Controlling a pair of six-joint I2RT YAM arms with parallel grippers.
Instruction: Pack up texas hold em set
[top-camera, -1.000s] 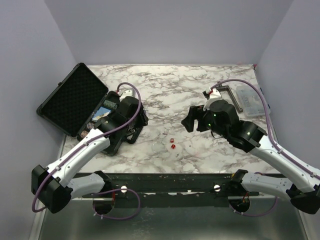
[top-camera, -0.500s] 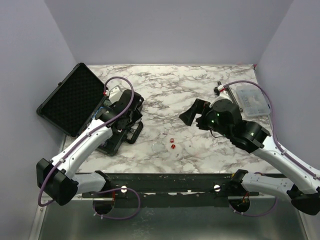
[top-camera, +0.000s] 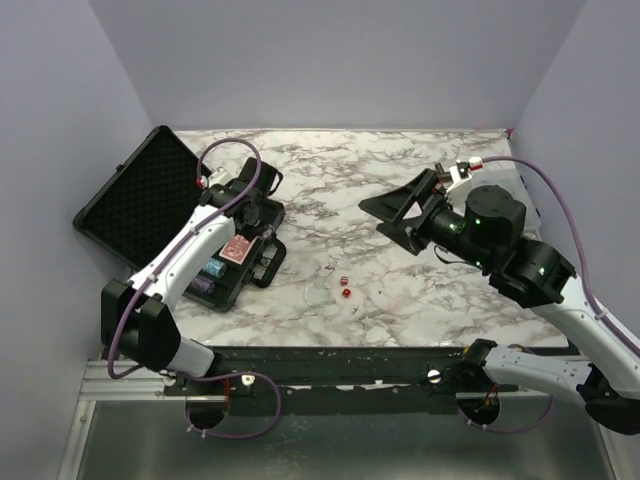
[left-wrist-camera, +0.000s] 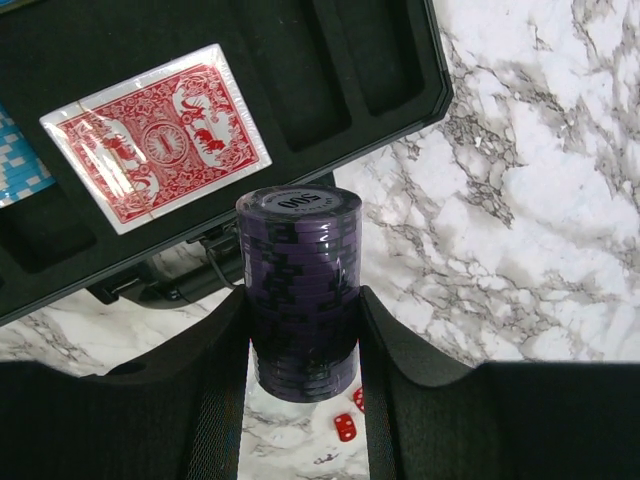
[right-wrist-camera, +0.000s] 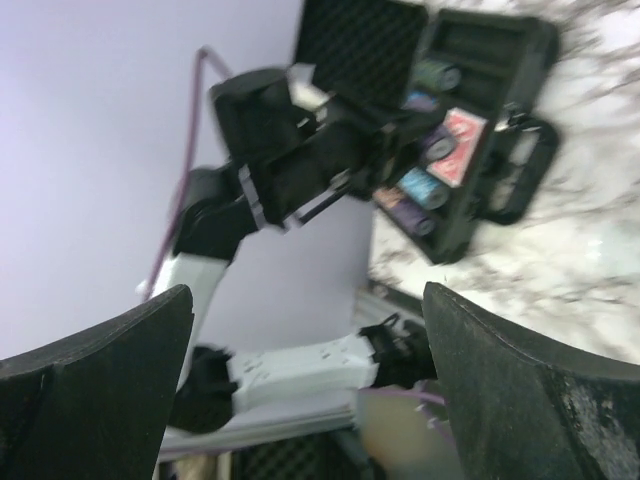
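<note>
Has the black case (top-camera: 135, 205) lying open at the left edge of the marble table (top-camera: 330, 170), foam lid tipped back so the tray slots face up for loading. Holds the right gripper (top-camera: 388, 220) high over mid-table, jaws spread wide on nothing, probably parked clear of the left arm's work. Closes the left gripper (left-wrist-camera: 300, 330) snugly on the sides of a tall stack of purple chips (left-wrist-camera: 300, 290), above the case's edge, likely bound for a free slot. Shows a red card deck (left-wrist-camera: 155, 135) already seated, empty slots beside it. Calls for care at the tray rim; offers open marble to the right. Leaves two red dice (top-camera: 345, 288) loose, apart from the case.
</note>
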